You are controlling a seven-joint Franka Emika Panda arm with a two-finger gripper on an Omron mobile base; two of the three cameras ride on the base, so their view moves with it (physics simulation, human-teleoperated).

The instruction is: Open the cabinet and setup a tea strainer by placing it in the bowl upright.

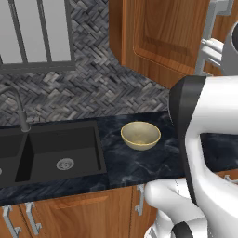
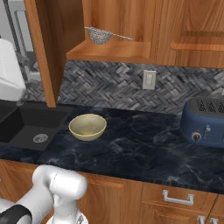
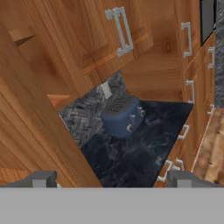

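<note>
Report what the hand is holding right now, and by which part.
Nothing. The hand is open and empty; the tea strainer sits on the cabinet shelf.

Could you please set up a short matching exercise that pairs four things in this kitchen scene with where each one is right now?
Things:
1. tea strainer
2. bowl
3. toaster
4. cabinet door

Places or states:
A. on the dark counter, just right of the sink
B. swung open
C. on the shelf inside the wall cabinet
D. on the counter at the far right, against the backsplash

Pairs: 1-C, 2-A, 3-D, 4-B
</note>
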